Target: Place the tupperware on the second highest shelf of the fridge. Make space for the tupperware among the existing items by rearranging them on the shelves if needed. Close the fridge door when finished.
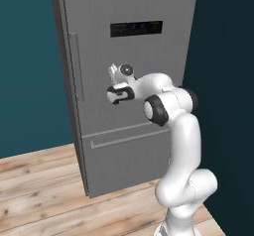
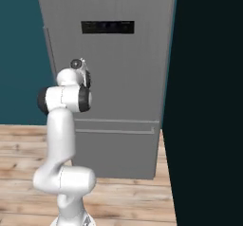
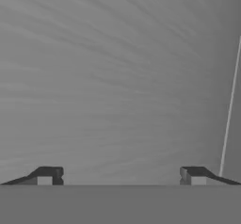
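The fridge point(image 1: 130, 106) is a tall grey cabinet, and its door point(image 1: 144, 61) is shut, with the black panel point(image 1: 136, 29) high on it. A long handle point(image 1: 75, 66) runs down the door's left edge. My gripper point(image 1: 114, 77) hovers close to the door's middle and points at it, also seen at mid-height point(image 2: 83, 73). In the hand view my gripper point(image 3: 121, 176) is open, its fingertips point(image 3: 47, 175) wide apart with only the bare grey door point(image 3: 117, 77) between them. The tupperware, shelves and existing items are hidden behind the shut door.
The lower drawer front point(image 1: 124, 155) sits below the door. A teal wall point(image 1: 27, 71) stands to the left and a dark panel point(image 2: 209, 101) rises to the right. Wooden floor point(image 1: 39, 190) spreads in front. A thin pale line point(image 3: 230, 105) crosses the door.
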